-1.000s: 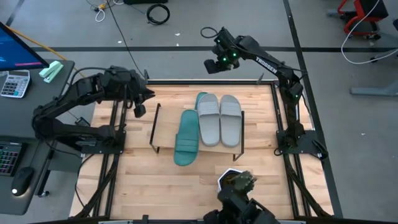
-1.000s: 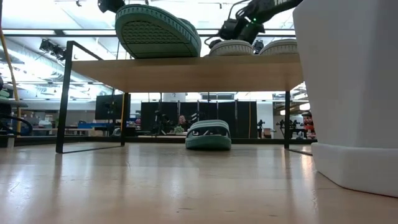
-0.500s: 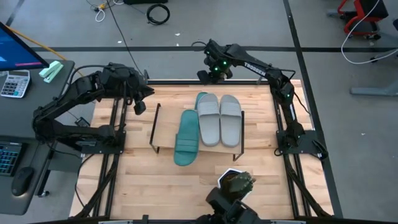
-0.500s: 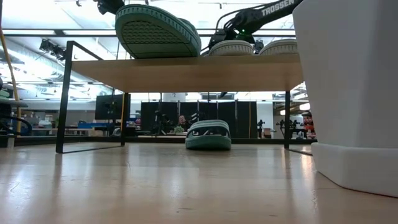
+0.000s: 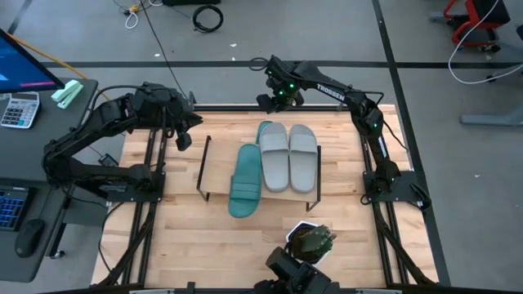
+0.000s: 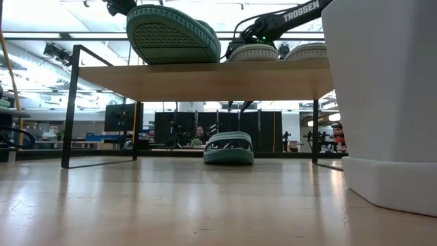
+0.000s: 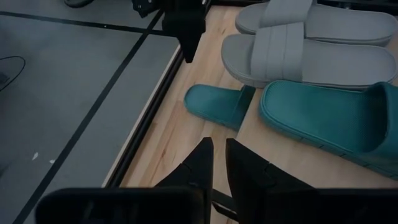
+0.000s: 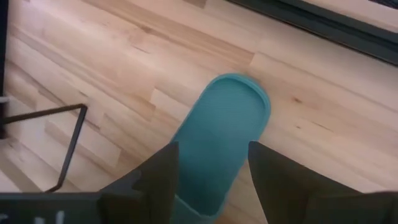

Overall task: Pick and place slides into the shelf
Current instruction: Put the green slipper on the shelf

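The right end effector (image 5: 267, 101), spread wide and empty, is positioned above a teal slide (image 8: 219, 142) at upper centre; the left end effector (image 7: 216, 163), nearly closed, is empty.

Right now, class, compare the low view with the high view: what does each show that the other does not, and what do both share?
Only the low view shows the shelf's underside. Only the high view shows both arms whole, the left gripper off the shelf's left end and the open right gripper beyond the far edge. Both show the shelf, the overhanging teal slide, the teal slide on the table and two grey slides.
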Motion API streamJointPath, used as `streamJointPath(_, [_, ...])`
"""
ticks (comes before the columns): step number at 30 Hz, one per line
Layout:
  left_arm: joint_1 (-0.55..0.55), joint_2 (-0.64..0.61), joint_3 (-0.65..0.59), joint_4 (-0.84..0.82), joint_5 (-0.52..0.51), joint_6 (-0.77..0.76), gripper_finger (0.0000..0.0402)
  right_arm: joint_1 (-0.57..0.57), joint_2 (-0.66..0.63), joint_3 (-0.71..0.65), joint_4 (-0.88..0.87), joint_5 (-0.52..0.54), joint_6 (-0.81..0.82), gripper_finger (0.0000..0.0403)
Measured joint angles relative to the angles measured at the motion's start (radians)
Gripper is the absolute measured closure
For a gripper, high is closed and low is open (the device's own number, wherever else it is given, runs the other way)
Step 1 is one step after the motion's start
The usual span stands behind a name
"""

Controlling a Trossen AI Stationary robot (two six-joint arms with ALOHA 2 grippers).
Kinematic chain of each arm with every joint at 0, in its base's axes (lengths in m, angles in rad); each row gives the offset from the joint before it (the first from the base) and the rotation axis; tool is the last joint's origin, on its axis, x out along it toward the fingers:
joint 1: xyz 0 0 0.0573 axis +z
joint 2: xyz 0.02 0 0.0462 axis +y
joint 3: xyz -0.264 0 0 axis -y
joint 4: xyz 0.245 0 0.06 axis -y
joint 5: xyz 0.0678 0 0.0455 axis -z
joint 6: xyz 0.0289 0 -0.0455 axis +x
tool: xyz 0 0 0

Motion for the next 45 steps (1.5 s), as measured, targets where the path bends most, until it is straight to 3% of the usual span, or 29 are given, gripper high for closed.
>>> streamJointPath(15, [0.000, 0.000, 0.000, -0.001, 0.017, 0.001, 0.0357, 0.026, 0.000, 0.000, 0.004, 0.086, 0.008, 0.0203])
streamJointPath(28, [0.000, 0.000, 0.000, -0.001, 0.017, 0.008, 0.0360, 0.037, 0.000, -0.003, -0.005, 0.068, 0.046, 0.0203])
streamJointPath(40, [0.000, 0.000, 0.000, -0.005, 0.018, 0.026, 0.0367, 0.076, -0.001, -0.144, 0.028, 0.102, 0.101, 0.0203])
streamJointPath(45, [0.000, 0.000, 0.000, -0.024, 0.091, 0.036, 0.0360, 0.076, -0.001, -0.163, 0.074, 0.102, 0.128, 0.0203])
